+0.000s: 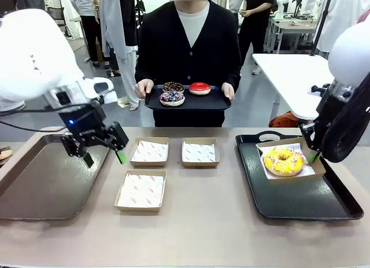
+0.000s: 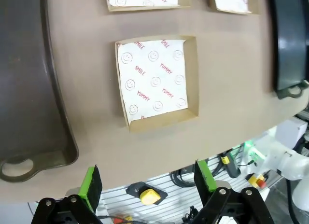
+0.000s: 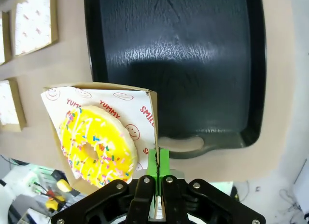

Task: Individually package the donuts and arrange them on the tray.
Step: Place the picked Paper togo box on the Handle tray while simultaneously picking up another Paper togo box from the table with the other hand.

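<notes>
Here, right hand (image 3: 158, 162) pinching box (image 3: 152, 113) edge, left hand (image 1: 104, 158) spread wide

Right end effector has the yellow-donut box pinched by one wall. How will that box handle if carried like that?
Probably sags: the box looks like thin cardboard, and the right end effector pinches only one wall. Likely tips away from the grip, since the yellow donut sits beside it. The paper liner may let it slide.

yellow donut (image 1: 283, 161): flat in box (image 1: 277, 142) | red donut (image 1: 200, 88), sprinkled chocolate donut (image 1: 171, 98), other chocolate donut (image 1: 173, 86): on held tray (image 1: 211, 102)
</notes>
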You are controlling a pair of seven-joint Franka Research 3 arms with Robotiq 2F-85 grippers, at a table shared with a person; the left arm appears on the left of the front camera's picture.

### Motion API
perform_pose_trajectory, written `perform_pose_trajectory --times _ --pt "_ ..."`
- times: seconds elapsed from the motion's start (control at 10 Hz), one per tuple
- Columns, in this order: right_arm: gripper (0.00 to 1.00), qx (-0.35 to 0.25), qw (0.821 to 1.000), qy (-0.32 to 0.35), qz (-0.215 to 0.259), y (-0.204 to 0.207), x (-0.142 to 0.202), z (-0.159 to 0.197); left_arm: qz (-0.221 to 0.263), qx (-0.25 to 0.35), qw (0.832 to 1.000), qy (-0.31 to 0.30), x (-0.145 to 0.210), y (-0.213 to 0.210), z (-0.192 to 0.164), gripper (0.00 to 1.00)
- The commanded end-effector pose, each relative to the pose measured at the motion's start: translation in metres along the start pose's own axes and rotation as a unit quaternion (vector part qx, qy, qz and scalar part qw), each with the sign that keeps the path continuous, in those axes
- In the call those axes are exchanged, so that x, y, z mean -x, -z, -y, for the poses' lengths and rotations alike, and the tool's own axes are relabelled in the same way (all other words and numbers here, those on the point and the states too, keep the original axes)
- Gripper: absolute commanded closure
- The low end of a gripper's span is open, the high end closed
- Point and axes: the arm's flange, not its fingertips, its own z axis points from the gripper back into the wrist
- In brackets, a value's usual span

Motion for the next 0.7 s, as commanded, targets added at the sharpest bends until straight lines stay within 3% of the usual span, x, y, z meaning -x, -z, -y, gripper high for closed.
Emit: perform_pose_trajectory --times 0.0,0.3,0.6 --pt "0.99 -0.002 1.000 -0.013 -0.006 0.014 -0.008 0.002 -0.008 -0.030 0.999 -0.011 -0.005 0.027 0.009 0.00" --pt "0.99 0.004 0.999 -0.012 -0.032 0.025 -0.022 0.003 -0.010 -0.060 0.998 -0.018 -0.008 0.070 0.004 0.00" --pt "0.99 0.005 1.000 -0.002 -0.021 0.023 -0.008 0.002 0.007 -0.086 0.996 -0.006 -0.010 0.104 0.005 0.00"
